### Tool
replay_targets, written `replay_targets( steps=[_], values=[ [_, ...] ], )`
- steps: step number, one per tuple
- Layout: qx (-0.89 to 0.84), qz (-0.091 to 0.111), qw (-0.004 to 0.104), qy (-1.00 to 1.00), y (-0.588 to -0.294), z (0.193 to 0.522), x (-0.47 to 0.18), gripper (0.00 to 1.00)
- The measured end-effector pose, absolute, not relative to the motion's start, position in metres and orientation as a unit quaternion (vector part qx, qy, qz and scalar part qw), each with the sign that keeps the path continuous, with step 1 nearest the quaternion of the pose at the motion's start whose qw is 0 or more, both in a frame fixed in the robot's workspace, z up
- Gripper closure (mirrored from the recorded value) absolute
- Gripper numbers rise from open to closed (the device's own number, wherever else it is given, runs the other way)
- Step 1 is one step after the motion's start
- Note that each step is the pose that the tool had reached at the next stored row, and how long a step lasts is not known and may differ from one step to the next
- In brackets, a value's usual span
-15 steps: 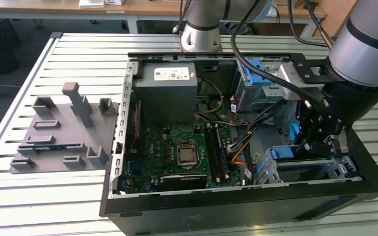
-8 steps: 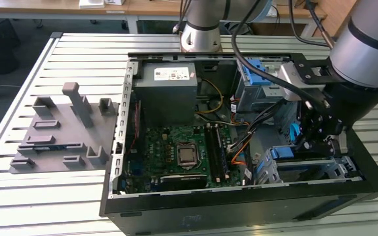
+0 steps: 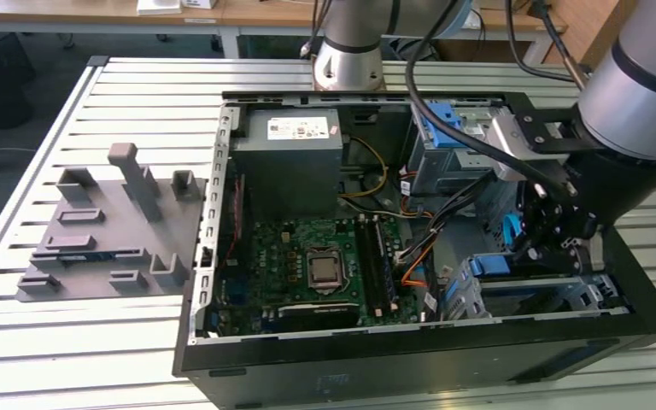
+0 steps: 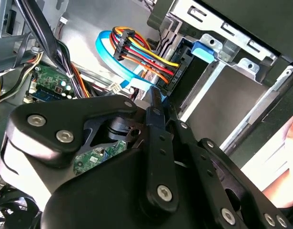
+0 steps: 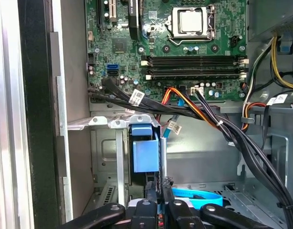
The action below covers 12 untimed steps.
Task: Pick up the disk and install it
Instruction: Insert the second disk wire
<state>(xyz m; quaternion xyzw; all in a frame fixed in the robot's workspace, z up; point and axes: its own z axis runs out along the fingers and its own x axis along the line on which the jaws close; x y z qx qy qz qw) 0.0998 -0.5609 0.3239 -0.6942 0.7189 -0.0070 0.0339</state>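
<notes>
**Disk (image 5: 145,155) in the claw (image 5: 158,185), standing at the mouth of its bay**

At nine o'clock in the exterior view, a grey fixture tray (image 3: 100,248) lies on the slatted table (image 3: 134,85), well apart from the work. The open computer case (image 3: 419,363) takes the centre. Its power supply (image 3: 288,162) sits toward twelve o'clock and its motherboard (image 3: 271,248) just below that, toward six. At three o'clock the arm (image 3: 647,94) reaches down into the case, and the claw hangs over the metal drive cage (image 3: 556,299) at about four o'clock.

In the first wrist view the disk stands upright on edge. Its blue carrier faces outward, and a thin silver edge shows beside the carrier. The claw's two fingers (image 5: 151,193) are drawn close together on it, so I judge the claw to be closed and gripping the disk. The disk stands inside the cage opening, beside a bundle of cables (image 5: 208,117) that crosses from the motherboard.

The pick-up is done, since the disk is off the table and in the claw's grip. The install looks partly done, because the disk has entered the cage. I cannot tell whether it is fully seated. The claw has not let go, and coloured power wires and a blue cable look plugged into the disk.
</notes>
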Motion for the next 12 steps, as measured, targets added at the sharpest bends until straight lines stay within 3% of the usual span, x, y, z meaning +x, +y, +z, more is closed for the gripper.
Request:
replay_targets(
  steps=[11,12],
  values=[
    [-0.694,-0.006,0.035,0.719,-0.5623,0.3221,0.1,0.83],
    [-0.694,-0.006,0.035,0.719,-0.5622,0.3225,0.0999,0.78]
  ],
)
